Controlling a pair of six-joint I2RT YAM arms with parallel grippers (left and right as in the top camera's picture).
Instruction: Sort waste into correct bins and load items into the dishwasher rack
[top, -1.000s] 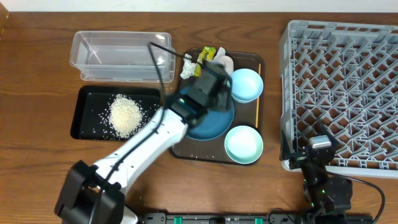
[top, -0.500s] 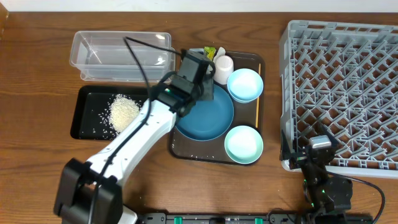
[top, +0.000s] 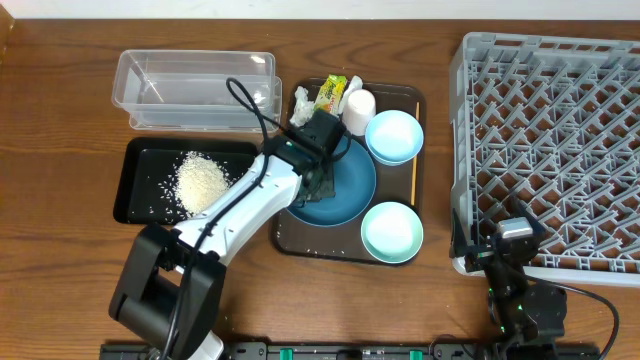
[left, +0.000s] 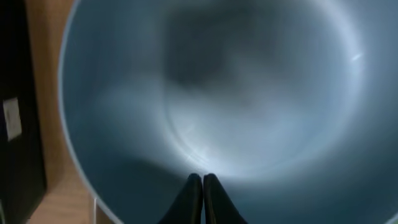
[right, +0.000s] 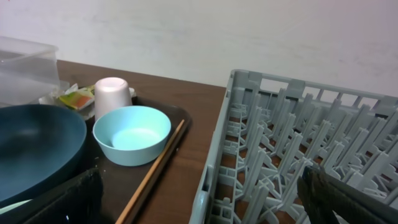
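Left fingers (left: 191, 200) pressed together inside the large blue bowl (left: 261, 93), right fingers (right: 74, 194) spread wide, empty

The left arm (top: 250, 205) is showing white tubular links between black joint housings, with a thin black cable (top: 250, 103) looping free near the wrist and a boxy black base (top: 165, 298). The left gripper (left: 202, 188) is presenting two slim, tapered black fingers with a faint sheen. The right arm (top: 520, 280) is appearing black throughout, carrying a small silver-grey block (top: 517, 230) on top and a black lead (top: 590, 290) at its side.
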